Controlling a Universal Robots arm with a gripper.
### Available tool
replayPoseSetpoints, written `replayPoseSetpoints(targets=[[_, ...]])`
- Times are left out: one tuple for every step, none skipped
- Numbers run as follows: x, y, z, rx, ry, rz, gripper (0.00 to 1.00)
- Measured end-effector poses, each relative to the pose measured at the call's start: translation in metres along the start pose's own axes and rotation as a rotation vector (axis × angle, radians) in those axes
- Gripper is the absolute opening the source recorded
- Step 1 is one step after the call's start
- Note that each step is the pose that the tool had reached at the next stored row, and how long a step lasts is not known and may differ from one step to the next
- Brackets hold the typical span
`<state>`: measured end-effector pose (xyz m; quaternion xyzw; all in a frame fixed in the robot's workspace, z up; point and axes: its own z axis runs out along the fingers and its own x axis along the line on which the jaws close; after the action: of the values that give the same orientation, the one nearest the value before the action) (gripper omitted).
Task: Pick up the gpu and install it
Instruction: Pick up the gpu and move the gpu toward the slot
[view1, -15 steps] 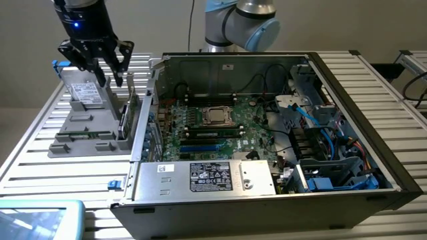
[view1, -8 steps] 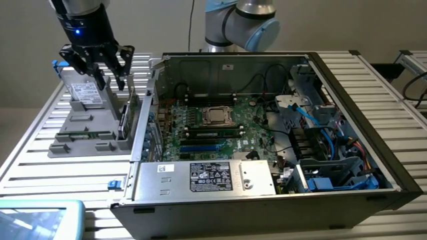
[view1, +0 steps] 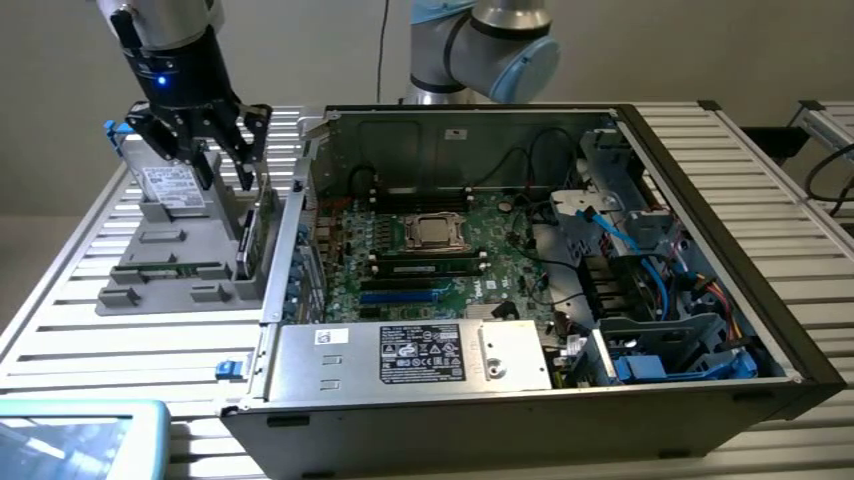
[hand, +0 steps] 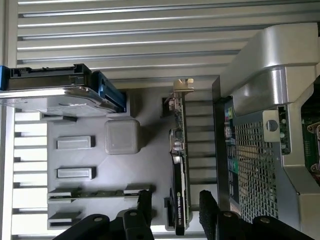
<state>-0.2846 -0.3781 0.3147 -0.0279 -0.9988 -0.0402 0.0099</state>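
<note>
Now: open fingers (hand: 145, 202) straddle the gpu (hand: 181, 165) without gripping it.
The gripper (view1: 227, 178) hangs with its jaws spread, a gap showing on each side of the gpu, which stands on edge in a slot of the grey holder tray (hand: 150, 125). Beyond one finger, a green memory stick (hand: 95, 192) and a silver hard drive (hand: 55, 102) sit in the same tray; beyond the other rises the open computer case (view1: 507, 440). Everything rests on a slatted metal table (hand: 125, 40) before a plain pale wall (view1: 307, 50).
</note>
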Motion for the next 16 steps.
replayPoseSetpoints(targets=[[0.000, -0.0002, 0.0018, -0.0002, -0.0001, 0.002, 0.52], [0.000, -0.0003, 0.0036, -0.0006, -0.0001, 0.003, 0.52], [0.000, -0.0004, 0.0055, -0.0012, -0.0002, 0.003, 0.52], [-0.001, -0.0006, 0.0073, -0.0015, -0.0003, 0.004, 0.52], [-0.002, -0.0007, 0.0091, -0.0017, -0.0003, 0.004, 0.52], [-0.002, -0.0009, 0.0109, -0.0019, -0.0003, 0.005, 0.52], [-0.003, -0.0011, 0.0126, -0.0024, -0.0004, 0.007, 0.52], [-0.004, -0.0013, 0.0144, -0.0031, -0.0007, 0.010, 0.52], [-0.004, -0.0014, 0.0158, -0.0036, -0.0024, 0.011, 0.52], [-0.004, -0.0016, 0.0176, -0.0039, -0.0044, 0.011, 0.52], [-0.004, -0.0020, 0.0192, -0.0051, -0.0046, 0.009, 0.52], [-0.003, -0.0026, 0.0205, -0.0071, -0.0041, 0.004, 0.52], [-0.003, -0.0031, 0.0219, -0.0091, -0.0036, -0.002, 0.52], [-0.002, -0.0036, 0.0231, -0.0113, -0.0032, -0.009, 0.52], [-0.002, -0.0040, 0.0243, -0.0135, -0.0030, -0.016, 0.52], [-0.001, -0.0044, 0.0255, -0.0157, -0.0027, -0.023, 0.52]])
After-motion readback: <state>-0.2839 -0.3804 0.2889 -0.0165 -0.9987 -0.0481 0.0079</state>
